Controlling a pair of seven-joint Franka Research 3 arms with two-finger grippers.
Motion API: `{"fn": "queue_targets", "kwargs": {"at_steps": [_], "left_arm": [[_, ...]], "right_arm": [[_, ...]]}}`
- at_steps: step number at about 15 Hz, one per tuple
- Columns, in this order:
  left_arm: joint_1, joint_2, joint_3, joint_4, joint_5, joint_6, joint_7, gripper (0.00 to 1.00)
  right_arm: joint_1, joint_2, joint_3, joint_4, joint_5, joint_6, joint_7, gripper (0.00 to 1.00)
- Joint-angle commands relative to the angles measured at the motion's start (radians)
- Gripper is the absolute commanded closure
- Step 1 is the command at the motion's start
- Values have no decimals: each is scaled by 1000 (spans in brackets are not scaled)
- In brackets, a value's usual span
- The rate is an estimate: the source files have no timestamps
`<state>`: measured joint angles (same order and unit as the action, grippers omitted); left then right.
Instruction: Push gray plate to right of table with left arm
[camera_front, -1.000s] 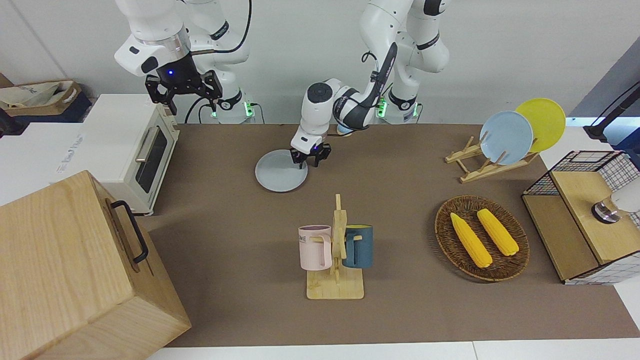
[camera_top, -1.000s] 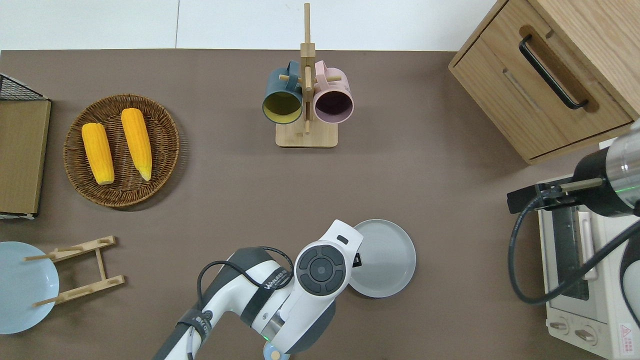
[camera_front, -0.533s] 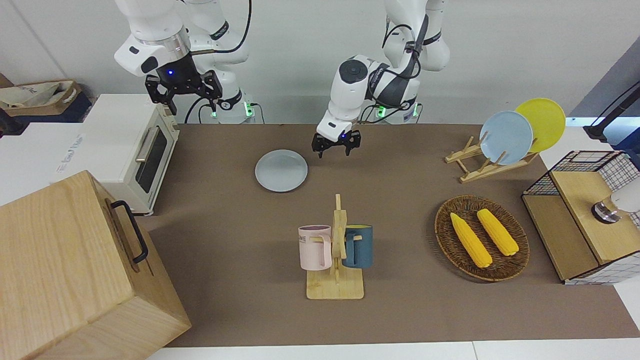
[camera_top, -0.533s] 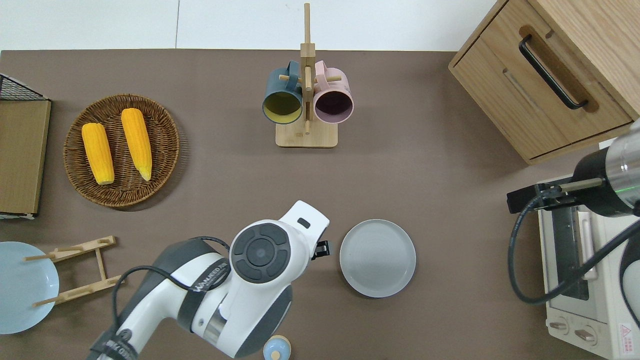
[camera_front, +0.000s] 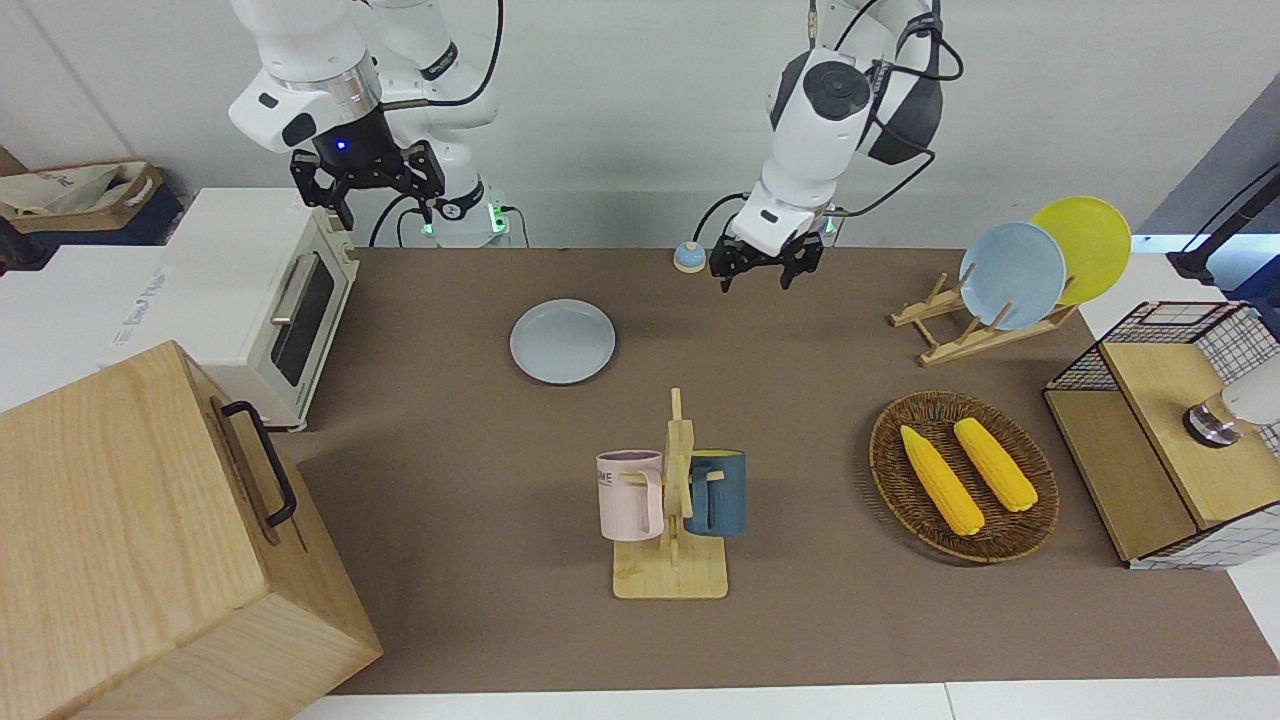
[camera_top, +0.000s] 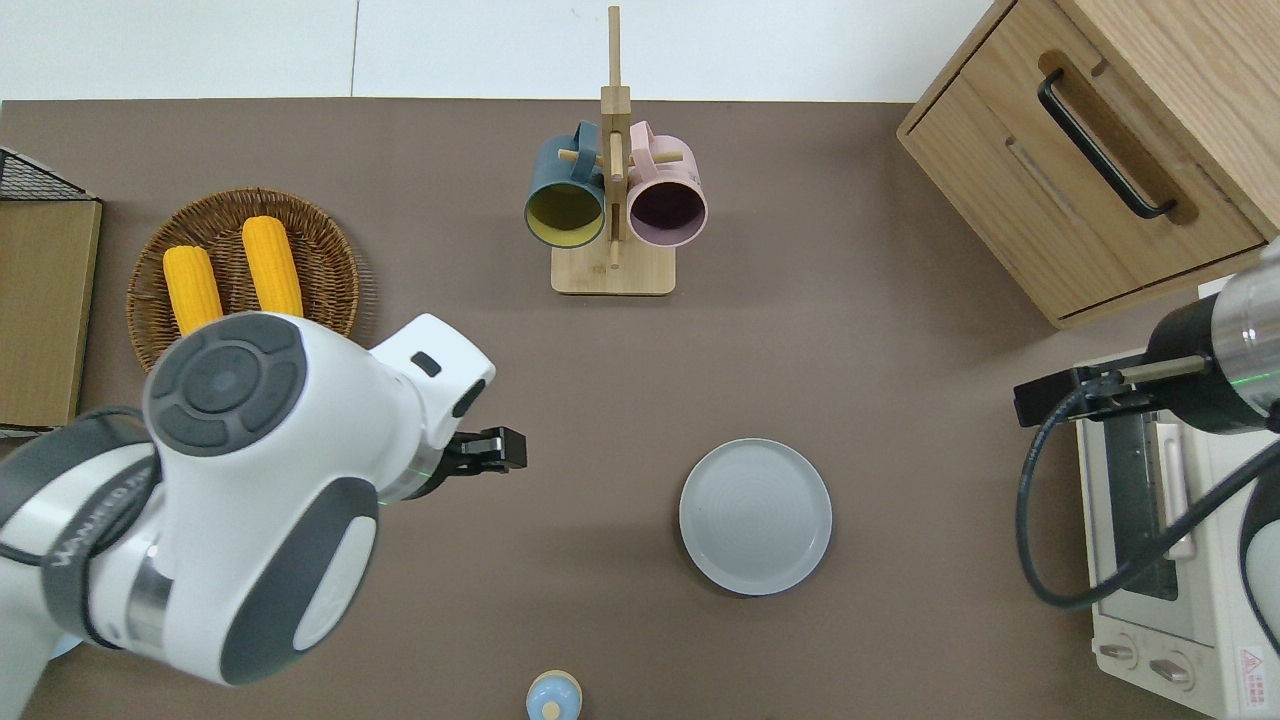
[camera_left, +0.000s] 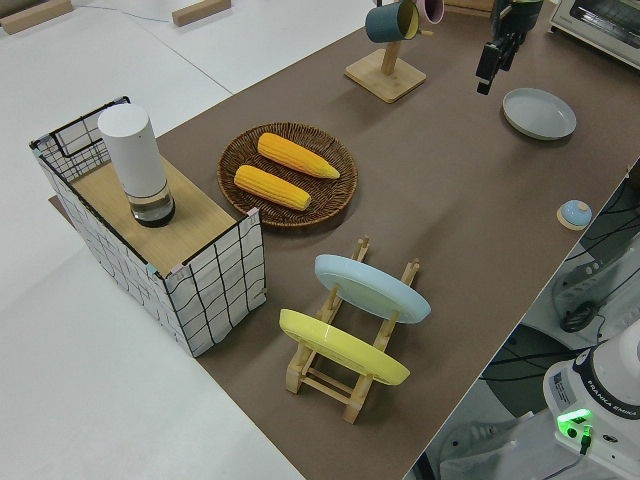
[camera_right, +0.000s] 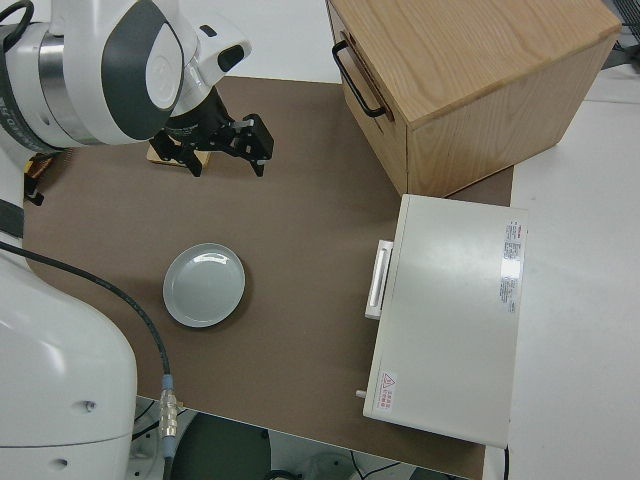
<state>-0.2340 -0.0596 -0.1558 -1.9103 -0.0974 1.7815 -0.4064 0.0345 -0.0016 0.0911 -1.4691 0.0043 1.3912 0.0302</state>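
Wicker basket (camera_top: 330, 262) half hidden under left arm (camera_top: 240, 500); corn (camera_top: 272, 270) cut off

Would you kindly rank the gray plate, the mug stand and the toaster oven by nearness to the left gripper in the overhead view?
From the left gripper:
1. Gray plate, flat on the table toward the right arm's end.
2. Mug stand, farther from the robots; close to the plate's distance.
3. Toaster oven, at the right arm's end.

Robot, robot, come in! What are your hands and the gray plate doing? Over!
Left end effector open, raised, clear of plate. Right arm parked. Round pale gray plate flat on brown table, nothing touching it. No obstruction beside it.
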Motion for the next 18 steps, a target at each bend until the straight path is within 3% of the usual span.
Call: {"fn": "queue_targets", "kwargs": {"at_steps": [1, 11, 18], "left_arm": [[65, -14, -7, 43, 56, -45, 89, 5], [291, -9, -4, 194, 50, -158, 359, 5], [302, -6, 35, 211, 50, -166, 403, 5]], "right_arm": [[-12, -8, 4, 0, 8, -12, -3, 17], [-12, -8, 6, 1, 8, -12, -3, 17], [-12, -8, 6, 0, 8, -12, -3, 17]]}}
